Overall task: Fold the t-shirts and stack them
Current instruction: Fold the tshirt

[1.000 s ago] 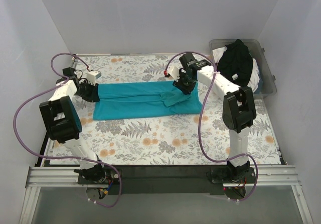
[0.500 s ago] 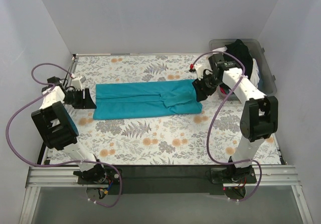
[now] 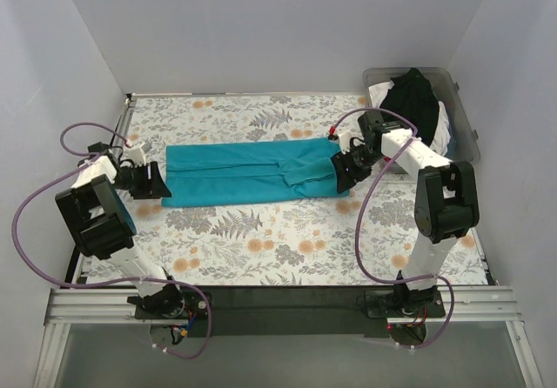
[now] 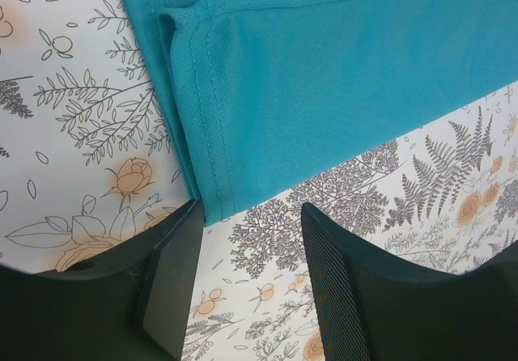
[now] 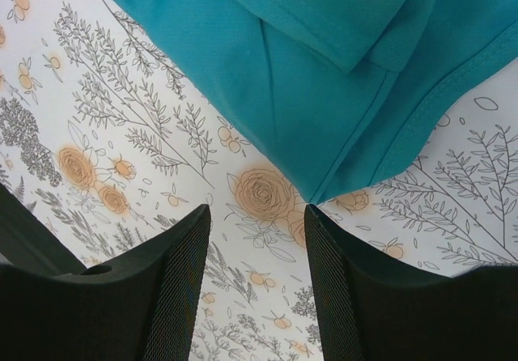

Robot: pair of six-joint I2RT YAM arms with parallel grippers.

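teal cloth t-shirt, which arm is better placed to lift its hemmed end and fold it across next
Left, probably. The left gripper hangs open right at the near hemmed corner of the folded teal cloth t-shirt. The right gripper is open at the opposite, sleeve end.

Lighting's bright, soft and even, probably from overhead, since the top view only has faint smudgy shadows on the tablecloth [image 3: 261,240] and the white walls [image 3: 287,23] come out a flat pale grey-blue. Both wrist views are sharp enough to show the weave and stitching on the teal t-shirt [image 4: 340,78], but the black fingers [image 4: 170,280] right up close go soft and murky toward the bottom edge
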